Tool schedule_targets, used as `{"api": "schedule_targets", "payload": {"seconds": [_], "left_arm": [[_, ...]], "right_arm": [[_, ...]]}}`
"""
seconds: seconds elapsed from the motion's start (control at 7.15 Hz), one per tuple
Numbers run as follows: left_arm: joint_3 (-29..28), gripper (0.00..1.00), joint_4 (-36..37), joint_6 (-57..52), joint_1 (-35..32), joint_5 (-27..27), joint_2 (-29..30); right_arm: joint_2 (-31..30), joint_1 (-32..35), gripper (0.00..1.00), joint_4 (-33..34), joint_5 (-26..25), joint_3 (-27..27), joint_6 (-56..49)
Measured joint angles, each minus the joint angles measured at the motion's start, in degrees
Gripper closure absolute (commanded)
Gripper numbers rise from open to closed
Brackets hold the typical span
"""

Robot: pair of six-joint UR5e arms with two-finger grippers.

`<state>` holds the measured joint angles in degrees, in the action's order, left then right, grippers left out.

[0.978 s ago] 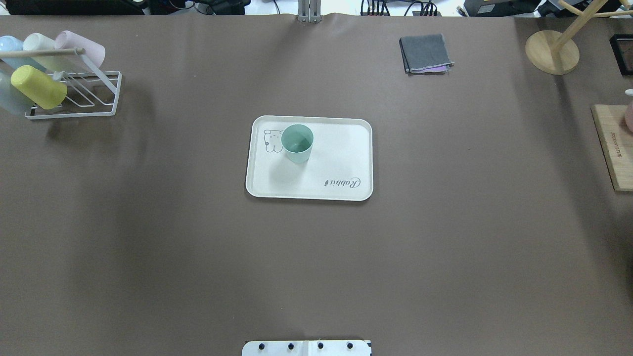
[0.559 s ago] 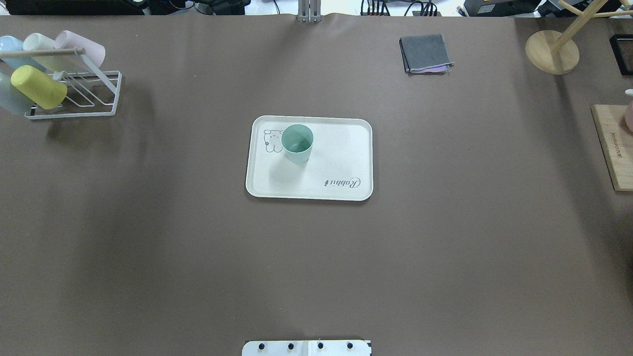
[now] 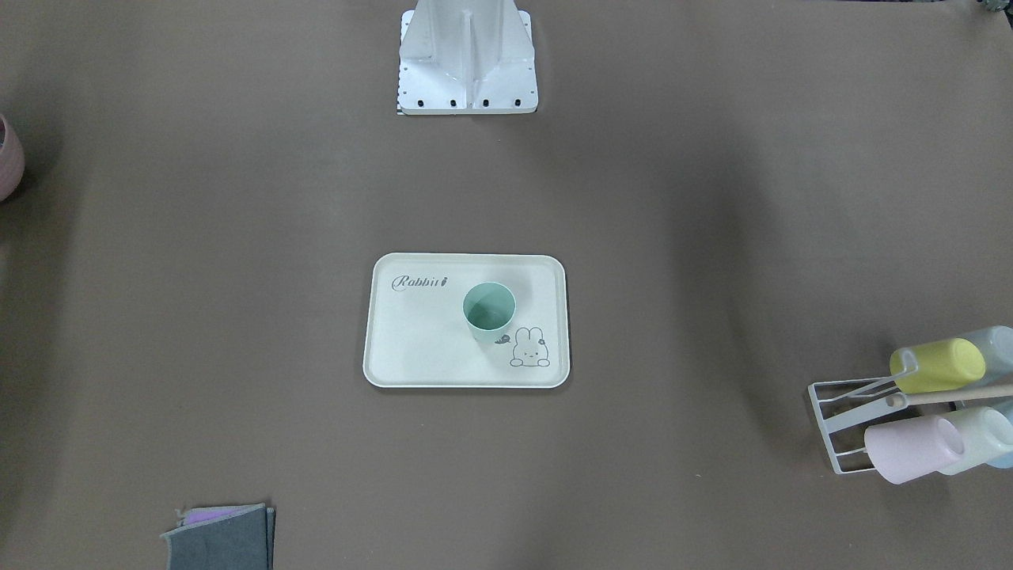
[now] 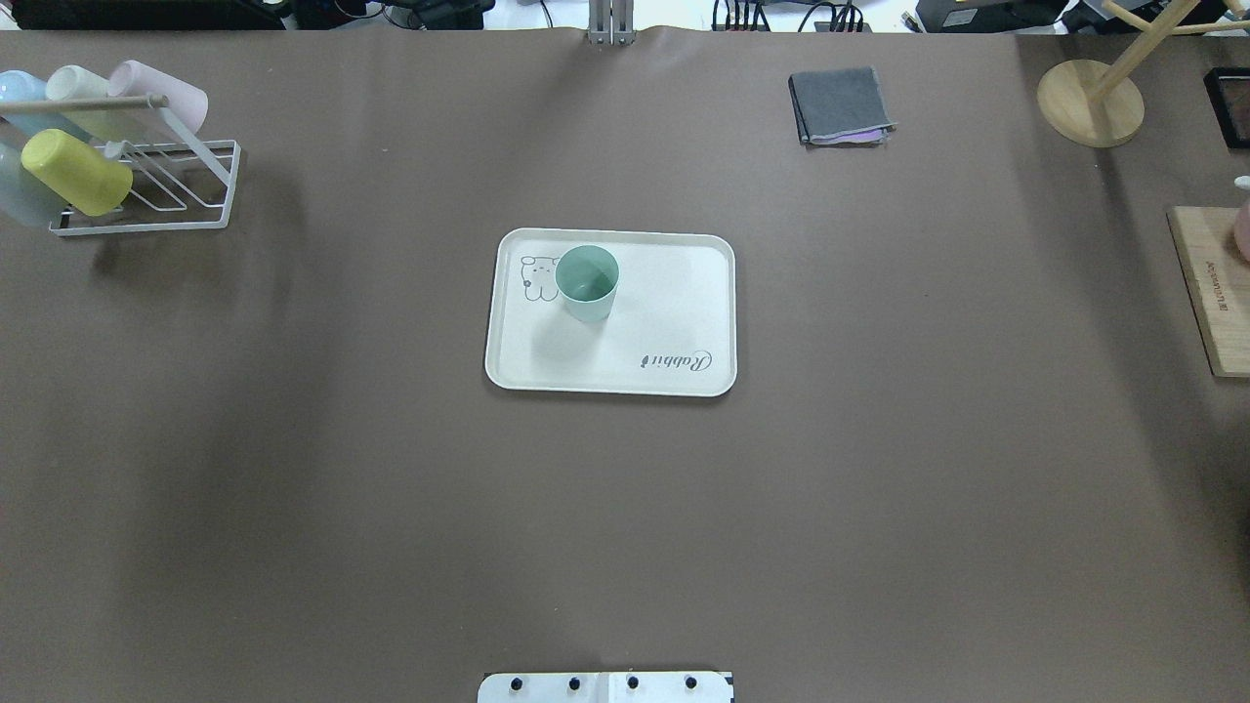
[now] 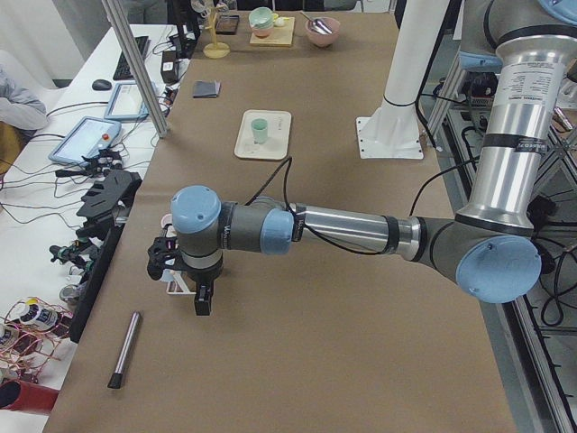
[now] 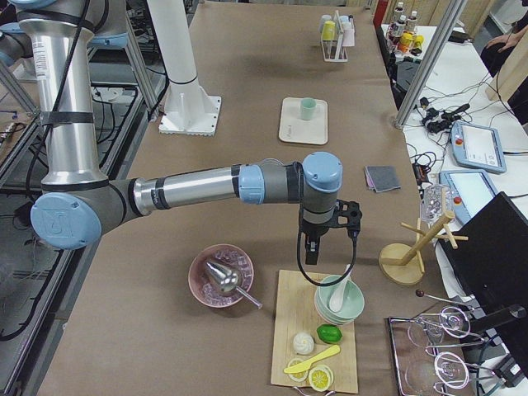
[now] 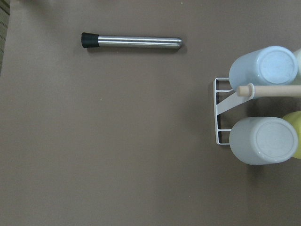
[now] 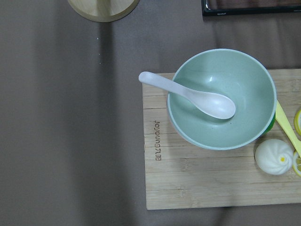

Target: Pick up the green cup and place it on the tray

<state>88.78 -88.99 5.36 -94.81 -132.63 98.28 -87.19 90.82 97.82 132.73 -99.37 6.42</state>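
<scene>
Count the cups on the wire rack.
5: pink cup, whitish-green cup and blue cup in the far row; yellow cup and pale frosted cup nearer. Others may be hidden.

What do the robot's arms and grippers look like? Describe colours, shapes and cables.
The left arm and right arm are alike: round silver tubes, grey joint housings, light-blue end caps. The left gripper and right gripper are black and blocky, each with a thin black cable looping off the wrist.

The word "Rabbit" is printed in grey script on the tray point(image 3: 419, 340) — upright in the front-facing view, upside down in the overhead one. A line of lettering is engraved on the wooden board point(image 8: 197, 183) — too unclear to be read.
</scene>
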Motion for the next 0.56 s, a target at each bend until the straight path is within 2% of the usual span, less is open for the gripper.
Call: {"api": "schedule_targets", "payload": {"seconds": [0.28,0.56], "left_arm": [[1.19,0.03,0.29,0.00,-0.01,-0.06,-2.45],[6.23,0.03,0.02,0.00,0.11,0.09,-8.57]], "right_arm": [[0.00,-0.02,0.00,0.00,0.02,-0.01,0.05],[0.00,-0.02,0.00,0.00,0.01,-0.03,0.07]]}}
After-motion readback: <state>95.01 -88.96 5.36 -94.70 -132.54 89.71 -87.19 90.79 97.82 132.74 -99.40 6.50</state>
